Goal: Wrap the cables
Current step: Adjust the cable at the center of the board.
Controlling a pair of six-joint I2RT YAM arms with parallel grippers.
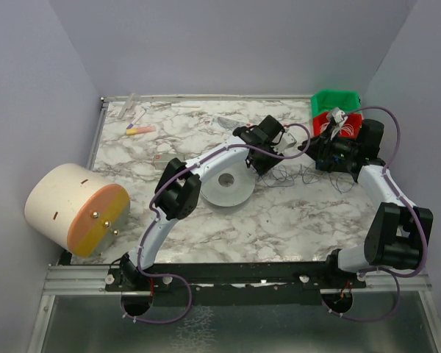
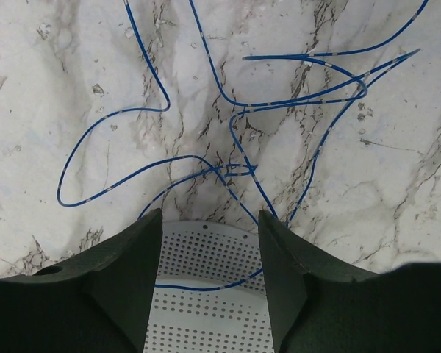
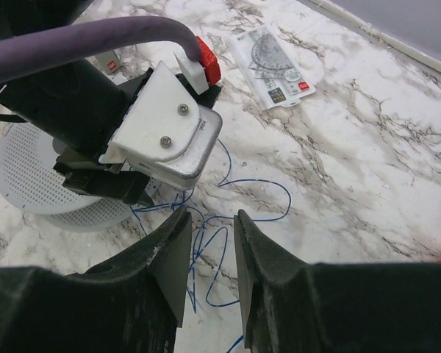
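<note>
Marble table (image 1: 279,220) w/ cables (image 2: 235,107) partly hid behind left tool (image 2: 209,217), open; right tool (image 3: 212,215) slightly open, empty.

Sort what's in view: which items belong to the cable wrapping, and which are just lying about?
In the job:
cables, thin and blue, loose on the table
white perforated disc, probably the spool
left gripper
right gripper

Lying about:
green bin
red bin
protractor pack
pen
big cream cylinder

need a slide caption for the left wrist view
Left gripper open over a perforated white disc, the thin blue cable sprawled in loose loops across the marble table ahead.
</note>
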